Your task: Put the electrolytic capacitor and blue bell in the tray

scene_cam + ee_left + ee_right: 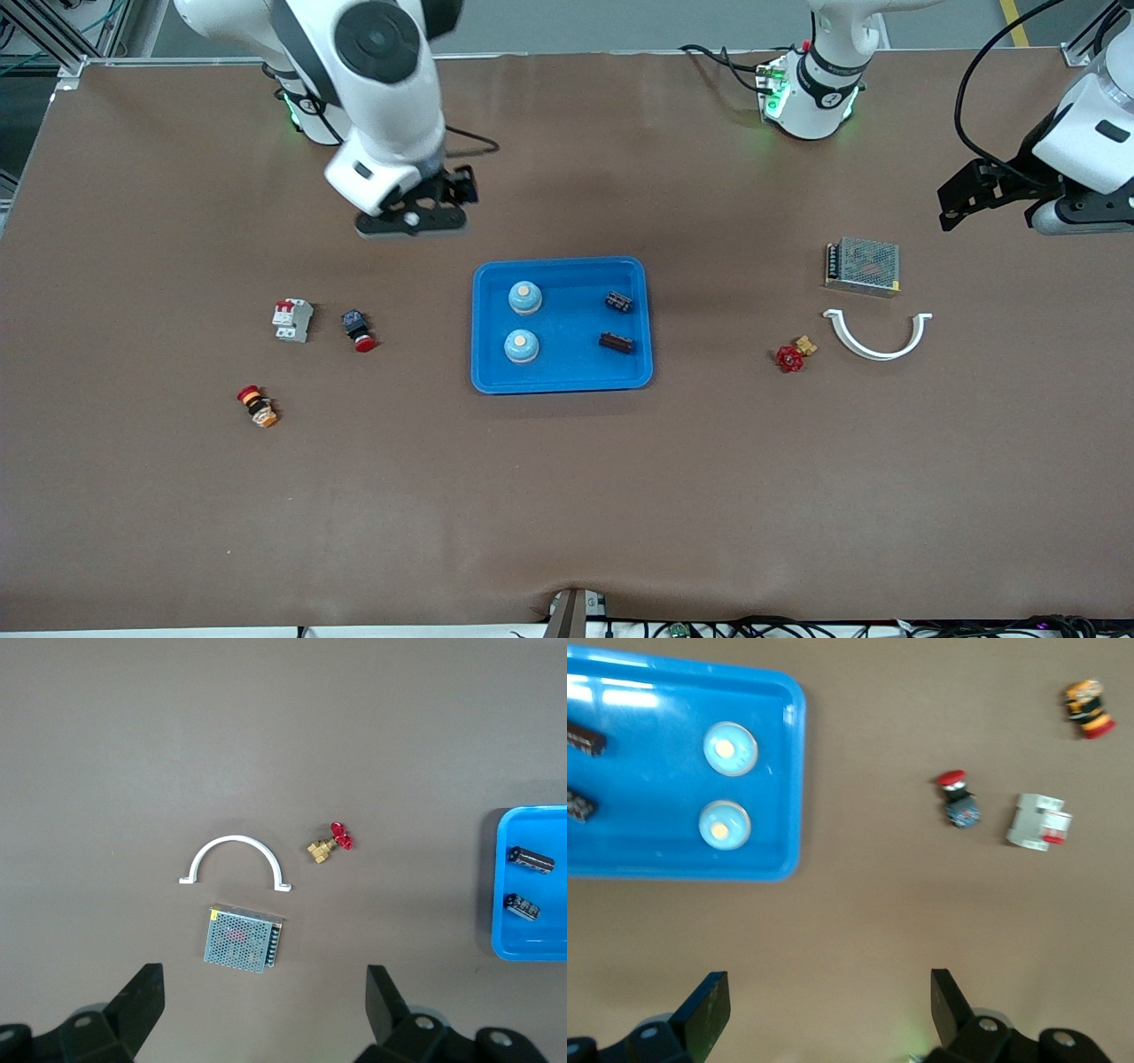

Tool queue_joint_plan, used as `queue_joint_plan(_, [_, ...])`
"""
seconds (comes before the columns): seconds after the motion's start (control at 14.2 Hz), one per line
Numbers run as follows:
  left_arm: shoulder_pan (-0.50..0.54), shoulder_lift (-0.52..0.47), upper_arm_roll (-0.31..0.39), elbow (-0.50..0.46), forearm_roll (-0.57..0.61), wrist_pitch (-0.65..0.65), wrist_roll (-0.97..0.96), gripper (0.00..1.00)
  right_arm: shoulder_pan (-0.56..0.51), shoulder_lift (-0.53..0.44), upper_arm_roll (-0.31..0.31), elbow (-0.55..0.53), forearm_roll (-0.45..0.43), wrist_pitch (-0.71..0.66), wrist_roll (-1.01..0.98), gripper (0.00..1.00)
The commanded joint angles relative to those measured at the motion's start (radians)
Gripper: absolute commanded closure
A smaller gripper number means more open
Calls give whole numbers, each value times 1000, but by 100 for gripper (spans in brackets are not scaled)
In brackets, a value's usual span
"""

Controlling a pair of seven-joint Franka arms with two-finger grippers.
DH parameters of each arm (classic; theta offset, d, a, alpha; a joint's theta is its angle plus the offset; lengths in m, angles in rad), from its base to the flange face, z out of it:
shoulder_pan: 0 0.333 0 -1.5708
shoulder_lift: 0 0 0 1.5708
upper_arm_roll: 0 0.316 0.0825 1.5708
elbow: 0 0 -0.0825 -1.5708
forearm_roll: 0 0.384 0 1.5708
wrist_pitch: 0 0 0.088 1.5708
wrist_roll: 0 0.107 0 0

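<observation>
Both wrist views show spread fingers that the front view hides.

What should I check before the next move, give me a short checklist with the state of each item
1. Two blue bells in the tray: ok.
2. Two capacitors in the tray: ok.
3. Left tool open and empty, above the mesh-cased power supply: ok.
4. Right tool open and empty, over bare table at the tray's edge: ok.
5. More bells or capacitors left outside the tray: none seen, ok.
6. Capacitors are the electrolytic kind: cannot tell.
</observation>
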Motion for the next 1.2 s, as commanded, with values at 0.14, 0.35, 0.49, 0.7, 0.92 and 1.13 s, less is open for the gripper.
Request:
queue_joint_plan(0.14, [1, 1, 3, 18, -16, -19, -4, 0, -122, -195, 1, -83, 10, -74, -175, 0])
queue_joint_plan(0.35, [-2, 1, 1, 18, -13, -19, -4, 0, -246, -269, 1, -120, 10, -74, -312, 0])
queue_joint_plan(0.49, [0, 0, 3, 18, -13, -19, 1, 0, -332, -274, -2, -120, 10, -64, -393, 0])
queue_joint_plan(0.7, [0, 0, 3, 19, -13, -19, -1, 0, -447, -268, -7, -117, 10, -18, -501, 0])
queue_joint_plan(0.92, [0, 1, 1, 19, -13, -19, -2, 0, -529, -265, -7, -115, 10, 5, -518, 0])
queue_joint_plan(1.13, [1, 1, 3, 19, -13, -19, -2, 0, -576, -260, -7, -111, 8, 41, -518, 0])
